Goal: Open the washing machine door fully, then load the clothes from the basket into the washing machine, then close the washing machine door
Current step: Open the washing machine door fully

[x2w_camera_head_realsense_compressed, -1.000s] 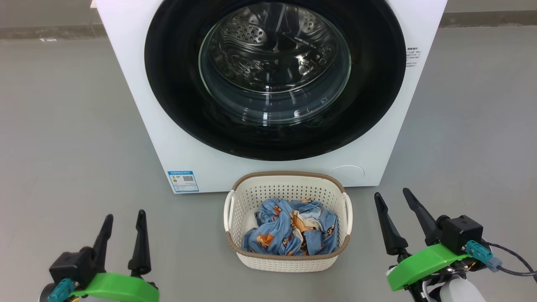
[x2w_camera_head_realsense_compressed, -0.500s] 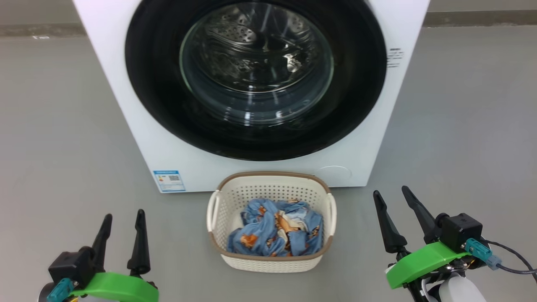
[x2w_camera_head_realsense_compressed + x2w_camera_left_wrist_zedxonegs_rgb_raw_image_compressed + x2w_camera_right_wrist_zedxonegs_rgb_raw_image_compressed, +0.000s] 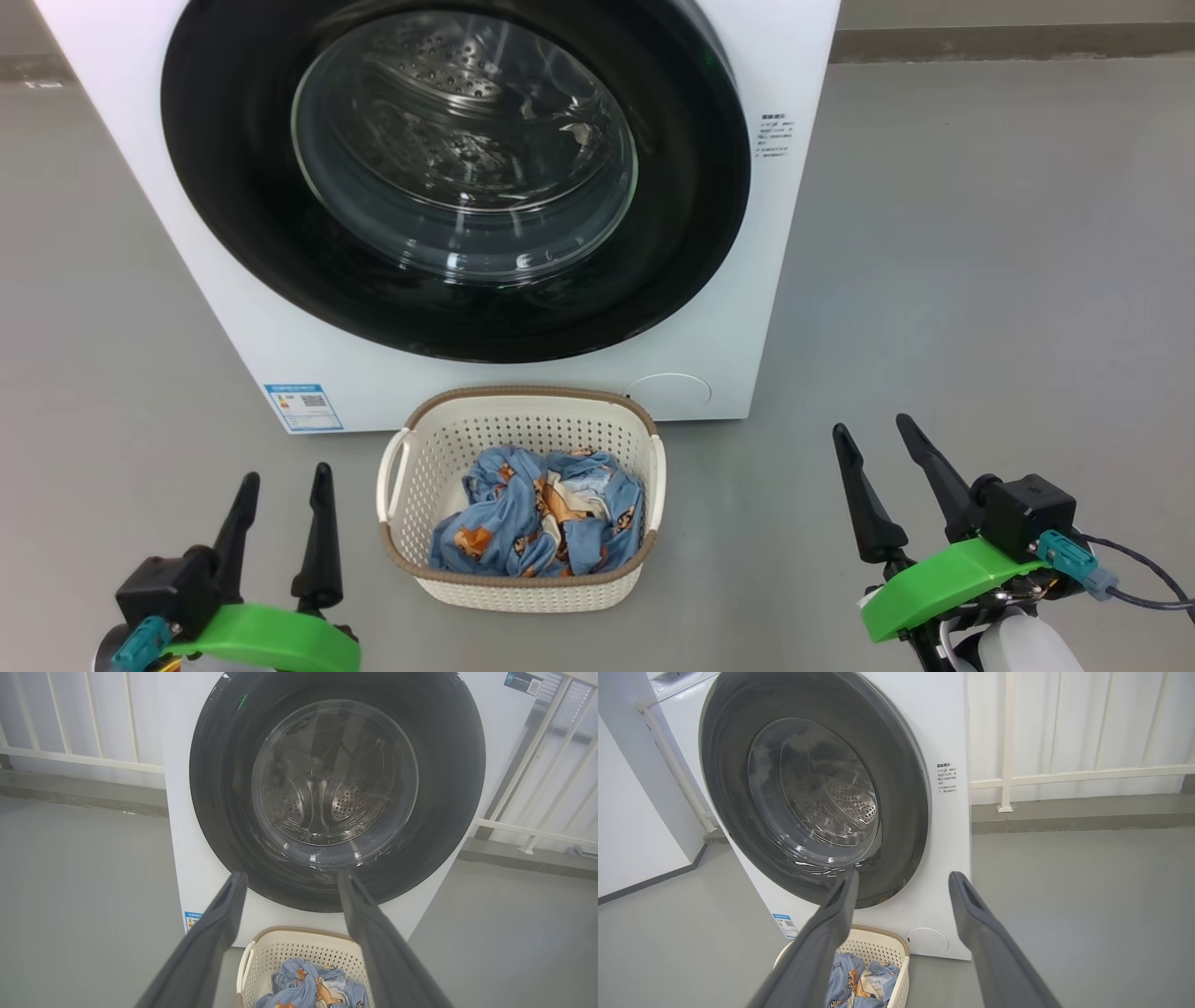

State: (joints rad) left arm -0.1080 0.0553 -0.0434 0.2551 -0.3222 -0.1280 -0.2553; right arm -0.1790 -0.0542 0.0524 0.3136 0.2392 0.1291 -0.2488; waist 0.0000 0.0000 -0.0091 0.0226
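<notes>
Clothes (image 3: 537,523) of soft light-blue printed fabric were heaped in the small cream perforated basket (image 3: 523,397), set just before the big white washing machine (image 3: 747,280), presumably for short reaches. Its round glossy black door (image 3: 233,187) was shut. Left pincer (image 3: 287,472) and right pincer (image 3: 871,425) were held apart, empty, flanking the basket.

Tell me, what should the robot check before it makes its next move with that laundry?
1. Way in: not ok, the round glossy black door of the big white washing machine is shut.
2. State of left pincer: open, empty, ok.
3. State of right pincer: open, empty, ok.
4. Load ready: ok, the light-blue printed clothes lie inside the cream perforated plastic basket.
5. Basket out of the door's swing: cannot tell.
</notes>
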